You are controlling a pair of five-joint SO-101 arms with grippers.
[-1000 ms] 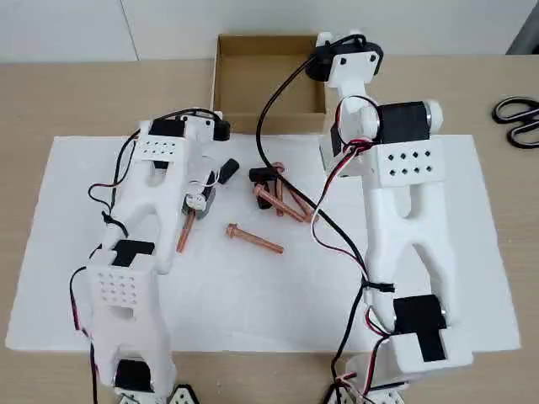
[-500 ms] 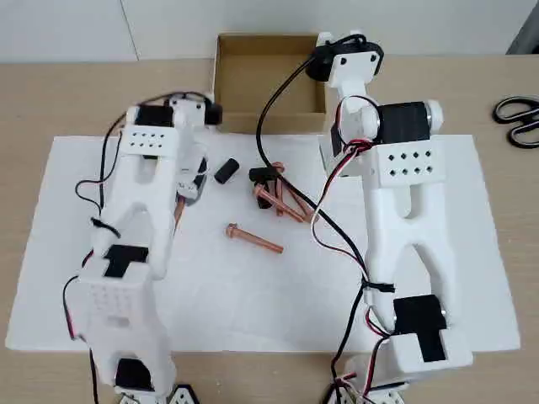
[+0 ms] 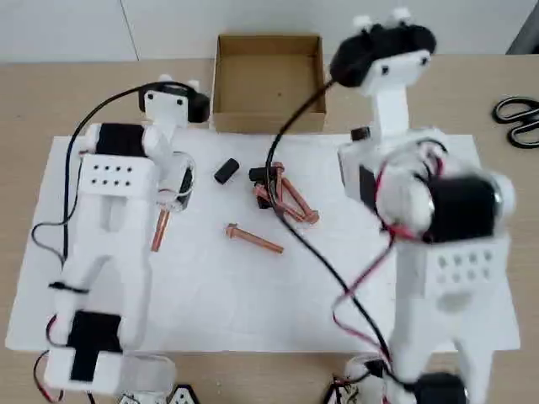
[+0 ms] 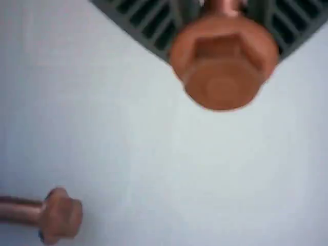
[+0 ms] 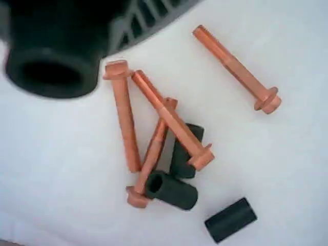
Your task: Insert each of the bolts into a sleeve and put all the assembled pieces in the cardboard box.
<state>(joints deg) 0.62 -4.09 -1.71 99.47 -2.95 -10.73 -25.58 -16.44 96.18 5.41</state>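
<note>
Left wrist view shows the left gripper clamping a copper bolt; the right gripper pinches a black sleeve. If misaligned, the copper bolt could butt the sleeve's rim and slip.

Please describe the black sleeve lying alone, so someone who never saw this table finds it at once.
Start at the open cardboard box at the far edge of the white sheet. In front of the box's left corner lies a short black cylindrical sleeve. The other loose black sleeves sit in the heap of copper bolts; this one lies apart, touching nothing.
</note>
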